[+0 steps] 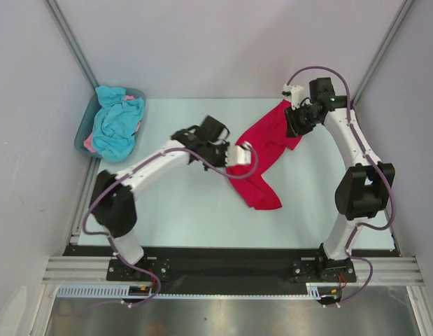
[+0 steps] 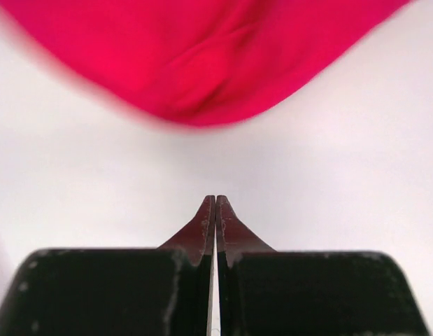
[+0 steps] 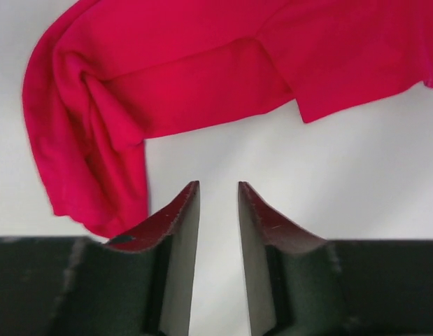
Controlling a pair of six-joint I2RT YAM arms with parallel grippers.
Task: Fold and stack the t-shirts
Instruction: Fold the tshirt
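A crimson red t-shirt point(image 1: 261, 157) lies crumpled on the pale table, running from the far right towards the middle. My left gripper point(image 1: 230, 159) hovers at its left edge. In the left wrist view that gripper point(image 2: 215, 199) is shut with nothing between its fingers, and the red t-shirt point(image 2: 202, 63) lies just ahead. My right gripper point(image 1: 293, 127) is above the shirt's far end. In the right wrist view it point(image 3: 218, 185) is open a little and empty, with the bunched red t-shirt point(image 3: 202, 70) in front of it. Turquoise-blue t-shirts point(image 1: 118, 126) fill the tub, and a pink bit point(image 1: 88, 145) peeks out.
A grey-blue plastic tub point(image 1: 83, 131) sits at the table's far left corner against the left wall. Metal frame posts rise at both back corners. The black base strip point(image 1: 223, 266) runs along the near edge between the arm mounts.
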